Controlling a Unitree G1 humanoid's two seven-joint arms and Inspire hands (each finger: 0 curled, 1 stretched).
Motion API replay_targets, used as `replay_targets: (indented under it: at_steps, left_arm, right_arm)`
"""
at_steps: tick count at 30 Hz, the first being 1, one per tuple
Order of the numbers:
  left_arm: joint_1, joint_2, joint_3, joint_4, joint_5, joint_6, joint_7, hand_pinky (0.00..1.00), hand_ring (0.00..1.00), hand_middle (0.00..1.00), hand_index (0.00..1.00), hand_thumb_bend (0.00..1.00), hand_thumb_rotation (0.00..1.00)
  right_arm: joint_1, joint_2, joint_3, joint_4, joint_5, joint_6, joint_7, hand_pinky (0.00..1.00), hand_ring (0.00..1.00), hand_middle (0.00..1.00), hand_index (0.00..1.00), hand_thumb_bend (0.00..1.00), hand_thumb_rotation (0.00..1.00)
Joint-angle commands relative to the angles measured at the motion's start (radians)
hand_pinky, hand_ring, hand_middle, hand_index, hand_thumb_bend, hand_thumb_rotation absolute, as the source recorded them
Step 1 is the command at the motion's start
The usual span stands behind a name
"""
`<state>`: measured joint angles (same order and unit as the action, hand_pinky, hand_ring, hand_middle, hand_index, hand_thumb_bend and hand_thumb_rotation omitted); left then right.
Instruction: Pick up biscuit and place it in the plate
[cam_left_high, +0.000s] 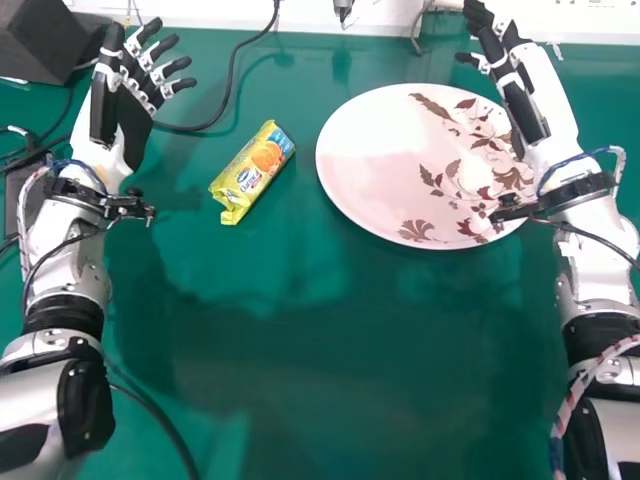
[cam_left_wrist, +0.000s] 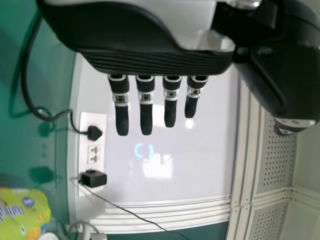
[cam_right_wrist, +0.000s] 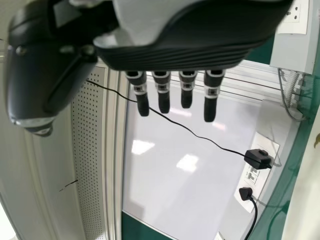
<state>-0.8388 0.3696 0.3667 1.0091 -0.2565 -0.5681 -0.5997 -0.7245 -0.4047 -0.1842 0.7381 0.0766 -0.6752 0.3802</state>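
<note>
"Between the left hand's (cam_left_high: 134, 120) fingers and the pink plate (cam_left_high: 360, 150), what's that?"

"The biscuit pack (cam_left_high: 252, 172)! It's long, yellow and shiny, with an orange picture and a blue patch."

"How does it lie?"

"Slanted on the green table (cam_left_high: 300, 340), apart from all the fingers. Those left ones are straight and spread wide. The right hand (cam_left_high: 522, 105) has straight fingers too, with little gaps."

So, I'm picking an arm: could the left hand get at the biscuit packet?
Probably yes: the left hand is open and nothing covers the biscuit packet, though a black cable nearby might snag.
</note>
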Motion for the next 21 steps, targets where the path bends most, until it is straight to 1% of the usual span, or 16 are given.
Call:
replay_targets:
  at_steps: [1,4,10,14,17,21]
  left_arm:
    - [0.028,-0.002,-0.015,-0.024,0.009,-0.037,0.017,0.78,0.86,0.94,0.98,0.83,0.55]
    - [0.040,-0.005,-0.024,-0.040,0.017,-0.070,0.035,0.78,0.86,0.94,0.98,0.84,0.56]
    - [0.061,-0.014,-0.035,-0.079,0.011,-0.114,0.050,0.77,0.85,0.93,0.98,0.85,0.56]
    - [0.071,-0.011,-0.046,-0.093,0.019,-0.144,0.059,0.77,0.85,0.94,0.98,0.85,0.56]
    - [0.074,0.001,-0.059,-0.085,0.049,-0.183,0.084,0.76,0.84,0.94,0.98,0.84,0.56]
    - [0.083,0.011,-0.080,-0.083,0.104,-0.229,0.147,0.76,0.84,0.94,0.98,0.84,0.56]
  right_arm:
    - [0.018,-0.009,0.004,-0.017,0.002,0.003,-0.005,0.83,0.96,1.00,0.98,0.88,0.28]
    - [0.018,-0.012,0.004,-0.015,-0.002,0.002,-0.008,0.83,0.95,1.00,0.98,0.88,0.29]
    - [0.018,-0.014,0.003,-0.013,-0.002,0.001,-0.007,0.81,0.94,1.00,0.97,0.90,0.31]
    - [0.016,-0.014,0.004,-0.010,-0.003,-0.001,-0.005,0.82,0.96,1.00,0.97,0.87,0.31]
    - [0.016,-0.014,0.004,-0.011,-0.003,-0.001,-0.007,0.86,0.97,1.00,0.98,0.86,0.30]
    - [0.018,-0.015,0.005,-0.016,-0.008,0.002,-0.013,0.86,0.96,0.99,0.98,0.87,0.31]
